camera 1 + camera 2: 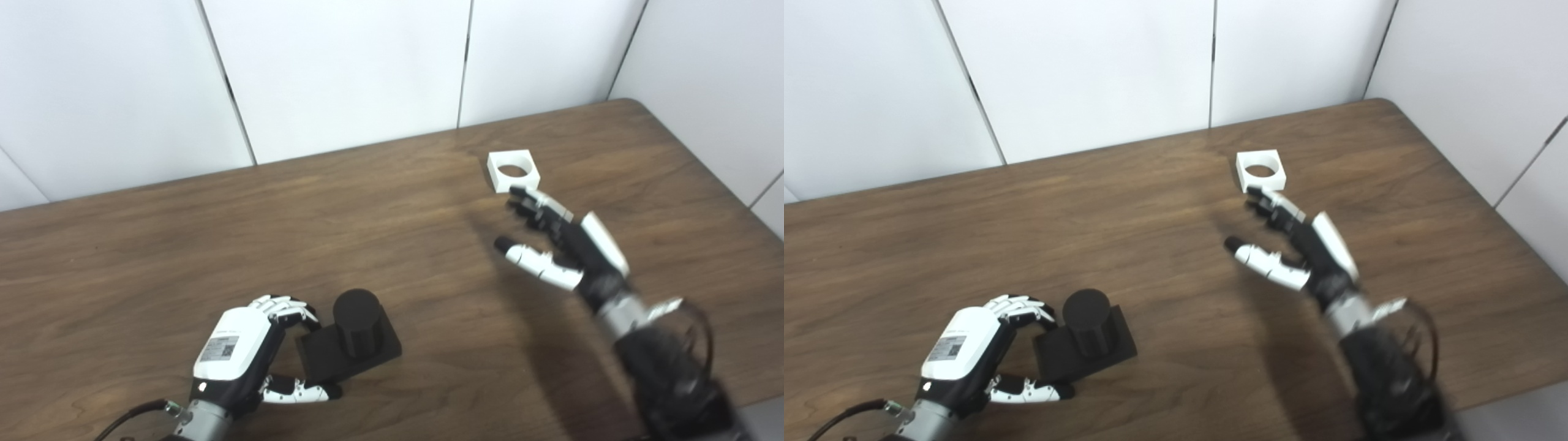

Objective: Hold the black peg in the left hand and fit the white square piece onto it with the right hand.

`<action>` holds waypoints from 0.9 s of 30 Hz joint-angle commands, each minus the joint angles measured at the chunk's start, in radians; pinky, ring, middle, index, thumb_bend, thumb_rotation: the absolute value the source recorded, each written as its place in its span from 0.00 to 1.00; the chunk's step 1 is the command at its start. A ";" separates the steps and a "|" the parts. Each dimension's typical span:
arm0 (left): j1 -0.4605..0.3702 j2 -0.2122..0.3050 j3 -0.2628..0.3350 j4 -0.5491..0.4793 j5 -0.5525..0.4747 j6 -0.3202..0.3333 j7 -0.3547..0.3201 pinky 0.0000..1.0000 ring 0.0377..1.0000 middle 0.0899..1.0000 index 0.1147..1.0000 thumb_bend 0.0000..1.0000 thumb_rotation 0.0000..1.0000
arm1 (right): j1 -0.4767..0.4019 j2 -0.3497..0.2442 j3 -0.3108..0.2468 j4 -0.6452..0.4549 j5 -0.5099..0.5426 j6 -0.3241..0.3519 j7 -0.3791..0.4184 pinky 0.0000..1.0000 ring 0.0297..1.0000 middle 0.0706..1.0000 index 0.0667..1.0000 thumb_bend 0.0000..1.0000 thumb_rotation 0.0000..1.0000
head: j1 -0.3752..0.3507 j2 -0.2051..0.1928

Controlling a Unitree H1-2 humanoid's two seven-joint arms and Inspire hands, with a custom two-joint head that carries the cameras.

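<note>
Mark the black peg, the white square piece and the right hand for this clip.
black peg (357, 304), left eye view, top face of the cylinder.
white square piece (499, 177), left eye view, front-left corner of the frame.
right hand (1311, 245), right eye view, palm area.

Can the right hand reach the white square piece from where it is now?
Probably yes. The right hand is open, its fingertips just short of the white square piece, and nothing lies between them.

head cameras, looking down, shared table (392, 245)
</note>
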 commanded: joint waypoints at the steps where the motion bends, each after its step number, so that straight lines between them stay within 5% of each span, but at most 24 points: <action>1: 0.014 0.025 -0.010 -0.012 0.010 -0.012 -0.049 0.88 0.81 0.73 0.42 0.51 0.04 | -0.058 -0.058 -0.028 -0.043 -0.057 0.025 0.035 0.86 0.88 0.86 0.81 0.60 0.38 | -0.002 -0.002; 12: 0.029 0.010 -0.007 -0.023 0.037 -0.006 -0.049 0.88 0.81 0.72 0.42 0.51 0.04 | -0.275 -0.254 -0.020 0.103 -0.232 0.031 0.264 0.89 0.95 0.92 0.88 0.85 0.32 | -0.010 -0.020; 21: 0.033 0.006 -0.008 -0.033 0.047 0.001 -0.064 0.88 0.82 0.73 0.42 0.51 0.04 | -0.522 -0.363 0.135 0.345 -0.329 0.010 0.342 0.87 1.00 0.95 0.92 0.95 0.26 | -0.019 -0.037; 27: 0.040 0.004 -0.007 -0.042 0.052 0.010 -0.074 0.88 0.81 0.73 0.42 0.51 0.04 | -0.640 -0.371 0.224 0.499 -0.388 0.002 0.366 0.94 1.00 0.97 0.94 0.99 0.24 | -0.026 -0.053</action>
